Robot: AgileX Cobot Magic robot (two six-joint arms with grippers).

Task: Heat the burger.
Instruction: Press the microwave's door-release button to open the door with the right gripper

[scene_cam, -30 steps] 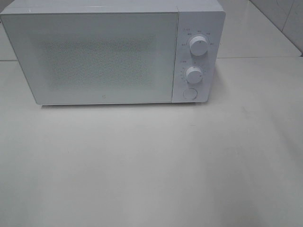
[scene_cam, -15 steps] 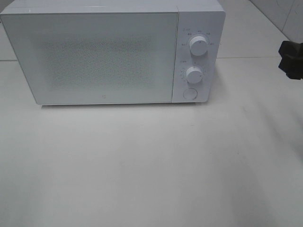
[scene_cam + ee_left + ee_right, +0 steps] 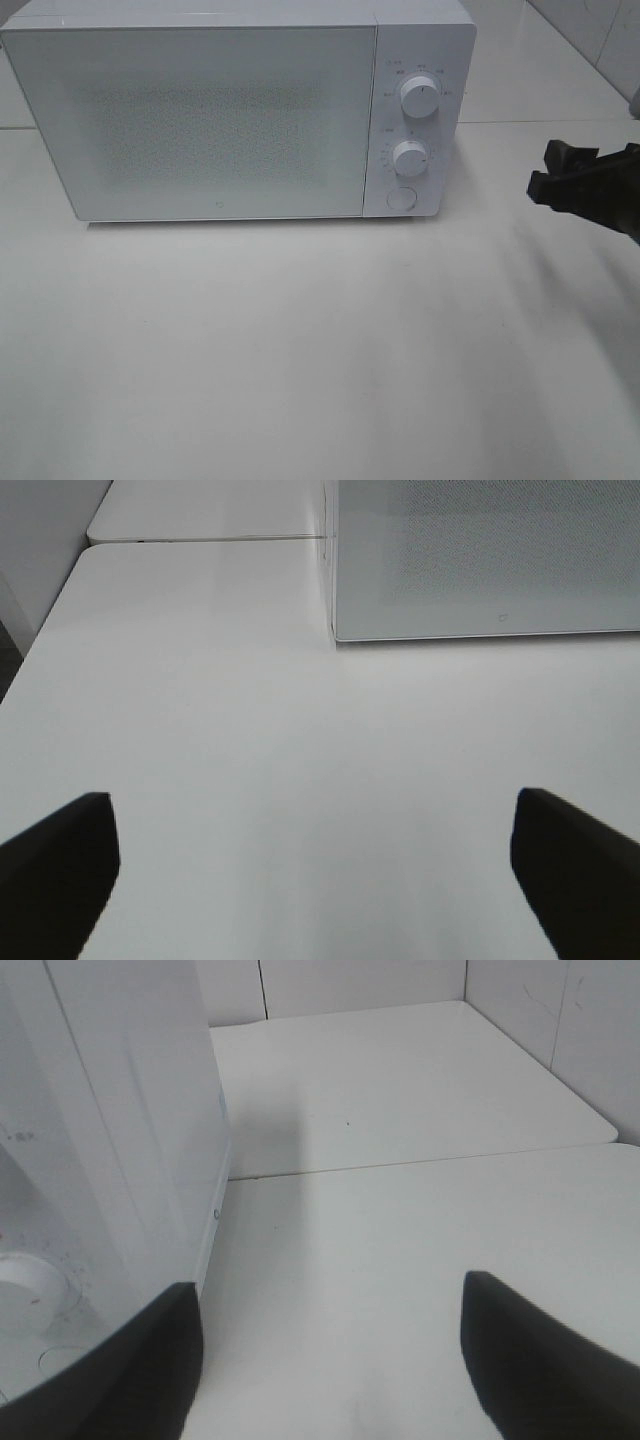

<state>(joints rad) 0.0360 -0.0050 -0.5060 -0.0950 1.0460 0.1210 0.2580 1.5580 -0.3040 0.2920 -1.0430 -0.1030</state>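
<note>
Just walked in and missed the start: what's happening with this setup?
A white microwave stands on the table with its door shut. No burger is in view. The right tool hangs open and empty off the microwave's knob side, touching nothing. The left tool, seen only by its wrist camera, is open and empty above the table in front of the microwave. Nothing is being handled.

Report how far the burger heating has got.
Done: nothing visible. The microwave has its door shut, and no burger shows in any view; whether it is inside cannot be told. In hand: the right gripper hangs open to the right of the dials, apart from them; the left gripper hangs open over the table. Left: probably opening the door or setting a dial.
</note>
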